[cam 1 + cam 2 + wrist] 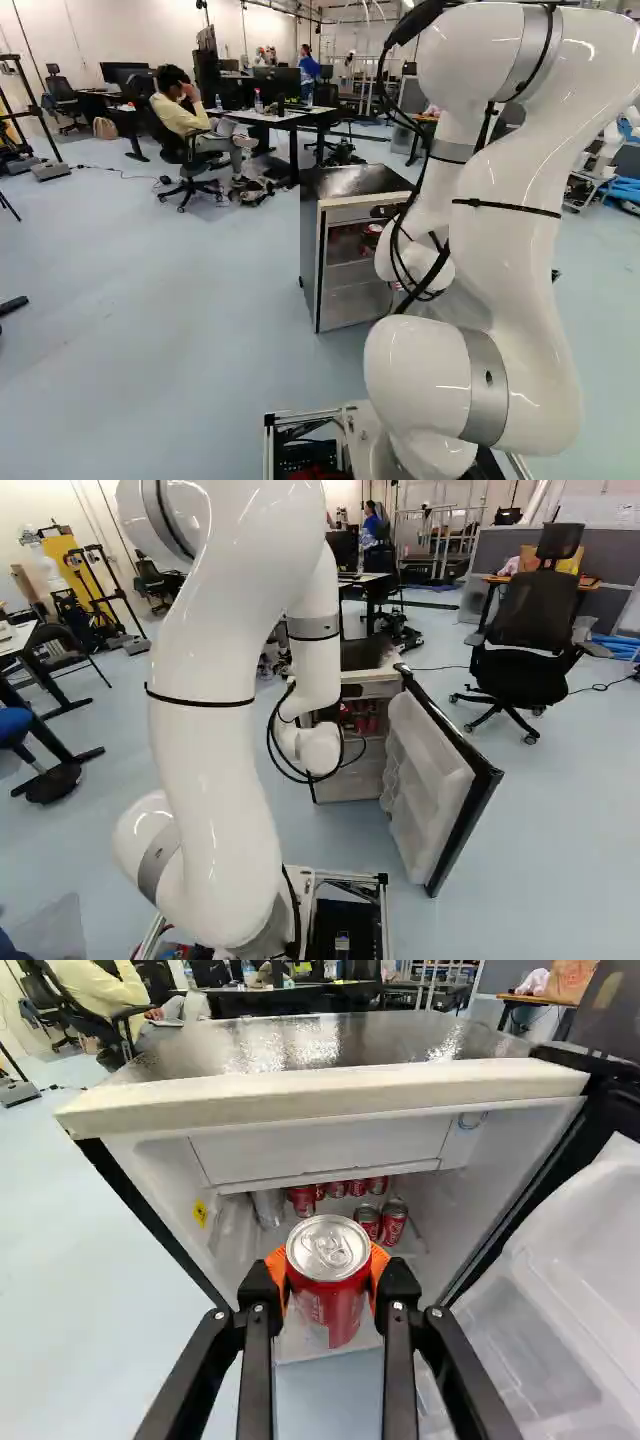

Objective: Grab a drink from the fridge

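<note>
While the drink can (328,1285) stands upright at the fridge's (320,1100) mouth, its long axis crosses the grip, so the coming pull should run toward the near side. Pincer (328,1268): one, clamped on that can from left and right. Spare red cans (394,1222), farther in: at least seven. Door (430,780): one, open, right.

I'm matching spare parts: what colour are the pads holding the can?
The pads are orange, seen best in the wrist view.

Red can, upright, in gripper (328,1285) Red can (328,1285), upright, gripped
</note>
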Tool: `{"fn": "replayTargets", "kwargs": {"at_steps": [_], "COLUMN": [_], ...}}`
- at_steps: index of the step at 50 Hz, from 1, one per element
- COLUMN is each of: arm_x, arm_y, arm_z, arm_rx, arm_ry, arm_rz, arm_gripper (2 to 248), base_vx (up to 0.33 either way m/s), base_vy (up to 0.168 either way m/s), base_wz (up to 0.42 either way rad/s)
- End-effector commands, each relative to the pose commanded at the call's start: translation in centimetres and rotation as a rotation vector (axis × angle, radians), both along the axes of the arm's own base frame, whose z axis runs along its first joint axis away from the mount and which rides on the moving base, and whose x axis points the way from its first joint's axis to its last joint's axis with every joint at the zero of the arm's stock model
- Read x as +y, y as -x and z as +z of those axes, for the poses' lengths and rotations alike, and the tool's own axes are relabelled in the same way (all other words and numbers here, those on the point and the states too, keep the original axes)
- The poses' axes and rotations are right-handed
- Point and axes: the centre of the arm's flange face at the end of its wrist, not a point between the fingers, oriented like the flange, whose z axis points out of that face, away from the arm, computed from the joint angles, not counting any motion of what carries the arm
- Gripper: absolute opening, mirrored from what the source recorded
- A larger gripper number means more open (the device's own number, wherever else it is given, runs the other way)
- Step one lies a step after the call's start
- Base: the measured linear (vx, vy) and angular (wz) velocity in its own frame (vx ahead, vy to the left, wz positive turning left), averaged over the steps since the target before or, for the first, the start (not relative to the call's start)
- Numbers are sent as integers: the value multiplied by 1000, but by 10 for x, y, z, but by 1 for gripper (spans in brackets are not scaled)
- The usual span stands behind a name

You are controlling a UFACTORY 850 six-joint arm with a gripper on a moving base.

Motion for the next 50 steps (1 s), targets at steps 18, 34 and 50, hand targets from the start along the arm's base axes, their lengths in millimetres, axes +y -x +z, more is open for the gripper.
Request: {"fn": "replayTargets", "kwargs": {"at_steps": [18,34,50], "arm_x": [1,2,4], "arm_y": [4,7,11], "arm_z": [18,32,46], "arm_rx": [-16,-22,-18], "arm_ry": [16,30,45], "arm_rz": [0,0,0], "arm_gripper": [99,99,99], "base_vx": [0,0,0], "base_vy": [0,0,0], "base_wz": [0,0,0]}}
